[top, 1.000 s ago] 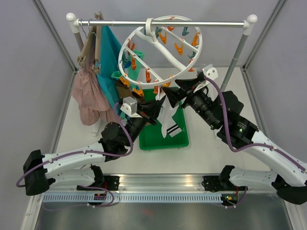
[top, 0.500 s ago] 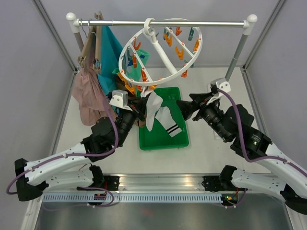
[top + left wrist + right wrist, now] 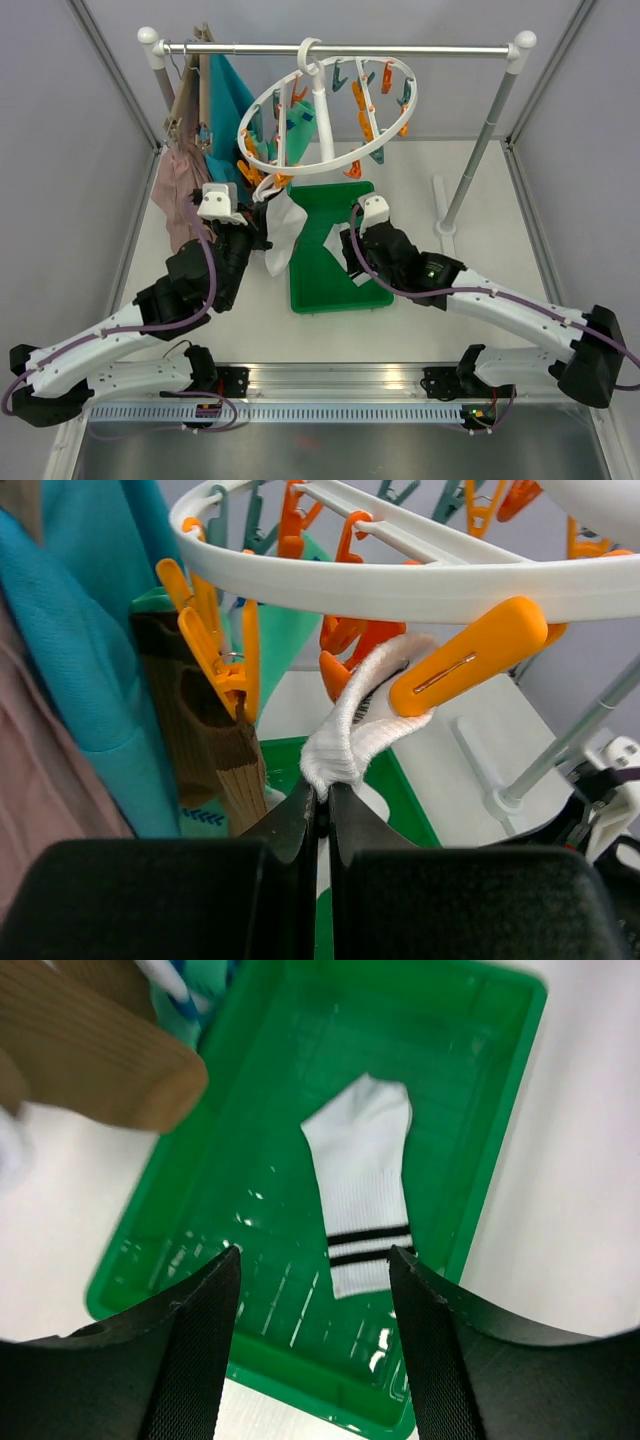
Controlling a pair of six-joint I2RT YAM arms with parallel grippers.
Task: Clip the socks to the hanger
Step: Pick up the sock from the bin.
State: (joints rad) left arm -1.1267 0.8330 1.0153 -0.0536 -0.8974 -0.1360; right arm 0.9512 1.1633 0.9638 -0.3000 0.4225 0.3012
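— Socks, where are they?
— One white sock point(image 3: 350, 742) is pinched in the closed left gripper point(image 3: 322, 815), its top touching an orange peg point(image 3: 468, 662) on the hanger point(image 3: 440, 580) (a brown sock point(image 3: 215, 745) hangs clipped beside it). A striped sock point(image 3: 362, 1185) lies flat in the green tray point(image 3: 270, 1110). The right gripper point(image 3: 312, 1260) hovers above it, fingers spread.

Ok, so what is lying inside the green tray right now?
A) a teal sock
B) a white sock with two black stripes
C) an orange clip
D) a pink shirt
B: in the right wrist view a white sock with two black stripes lies flat on the floor of the green tray, and nothing else lies in it.
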